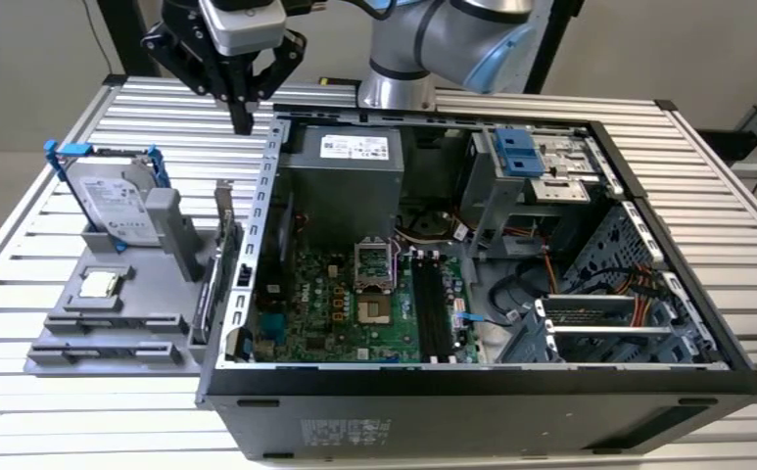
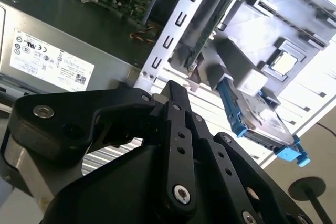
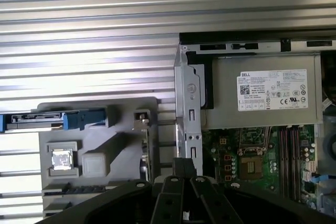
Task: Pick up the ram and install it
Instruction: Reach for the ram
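The ram [image 1: 221, 279] stands on edge (long axis at right angles to the computer case [image 1: 483, 387] wall); the claw [image 1: 241, 125] hangs clenched.

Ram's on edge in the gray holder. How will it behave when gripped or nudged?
The ram is a thin flat board, so it is probably stiff and light, but likely fragile under hard squeezing. Standing on its long edge in the gray holder, it could tilt or bind if pushed sideways.
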`<state>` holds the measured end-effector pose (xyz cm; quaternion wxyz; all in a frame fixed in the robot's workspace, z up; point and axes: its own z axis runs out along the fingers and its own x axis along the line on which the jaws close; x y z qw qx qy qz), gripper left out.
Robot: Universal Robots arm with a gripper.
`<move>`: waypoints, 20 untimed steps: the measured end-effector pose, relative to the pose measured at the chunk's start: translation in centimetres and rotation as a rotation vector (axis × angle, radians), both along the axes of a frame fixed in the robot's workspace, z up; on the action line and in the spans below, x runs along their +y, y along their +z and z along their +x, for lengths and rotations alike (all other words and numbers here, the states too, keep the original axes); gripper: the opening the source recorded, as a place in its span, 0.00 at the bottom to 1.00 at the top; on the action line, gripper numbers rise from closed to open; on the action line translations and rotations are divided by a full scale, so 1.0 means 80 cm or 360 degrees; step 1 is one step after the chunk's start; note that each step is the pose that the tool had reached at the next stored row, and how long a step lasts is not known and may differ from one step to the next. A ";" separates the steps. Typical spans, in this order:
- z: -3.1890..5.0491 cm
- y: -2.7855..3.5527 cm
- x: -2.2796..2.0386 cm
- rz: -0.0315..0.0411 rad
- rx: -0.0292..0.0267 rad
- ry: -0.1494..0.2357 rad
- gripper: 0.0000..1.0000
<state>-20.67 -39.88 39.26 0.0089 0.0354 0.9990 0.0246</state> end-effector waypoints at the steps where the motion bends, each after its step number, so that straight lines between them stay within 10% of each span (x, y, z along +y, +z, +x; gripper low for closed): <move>1: -0.001 0.0000 0.0000 0.0000 0.00001 0.0000 0.00; 20: -0.015 0.0002 0.0000 0.0001 0.00002 0.0000 0.00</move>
